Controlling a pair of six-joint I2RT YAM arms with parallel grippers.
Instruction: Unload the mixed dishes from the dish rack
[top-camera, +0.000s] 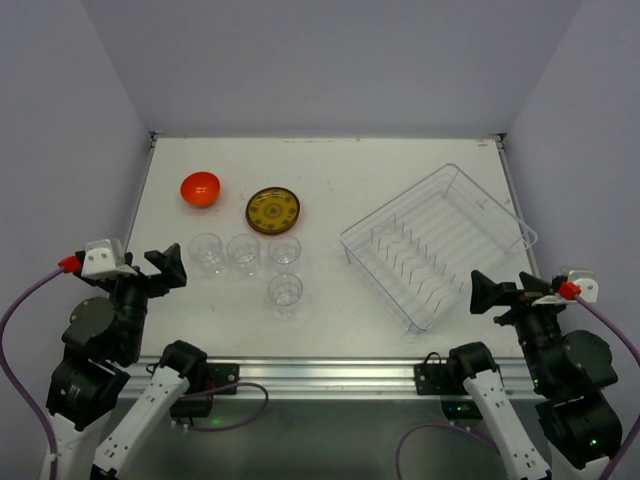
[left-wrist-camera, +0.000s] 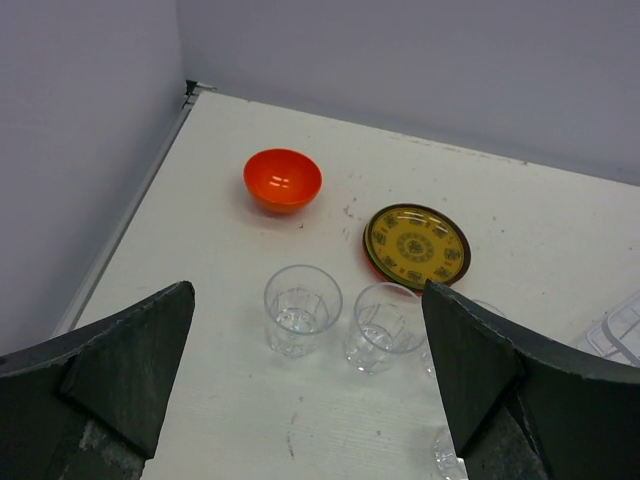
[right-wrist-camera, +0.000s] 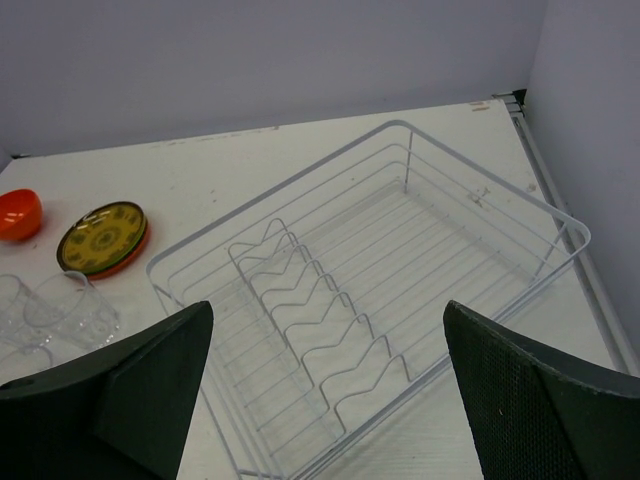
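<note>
The dish rack (top-camera: 352, 243) stands at the right of the table, with nothing among its thin dividers (right-wrist-camera: 320, 310). The dishes are on the table to its left: an orange-red bowl (top-camera: 200, 188), a brown-yellow patterned plate (top-camera: 273, 211) with an orange rim showing under it, and several clear cups (top-camera: 243, 250). My left gripper (top-camera: 168, 268) hovers open near the front left, just left of the cups (left-wrist-camera: 302, 308), holding nothing. My right gripper (top-camera: 487, 294) hovers open at the rack's near right corner, looking into the rack (right-wrist-camera: 370, 130). Its fingers (right-wrist-camera: 150, 380) hold nothing.
White table (top-camera: 330, 170) enclosed by grey walls at the back and both sides. A metal rail (top-camera: 320, 375) runs along the near edge, with both arm bases and purple cables below it.
</note>
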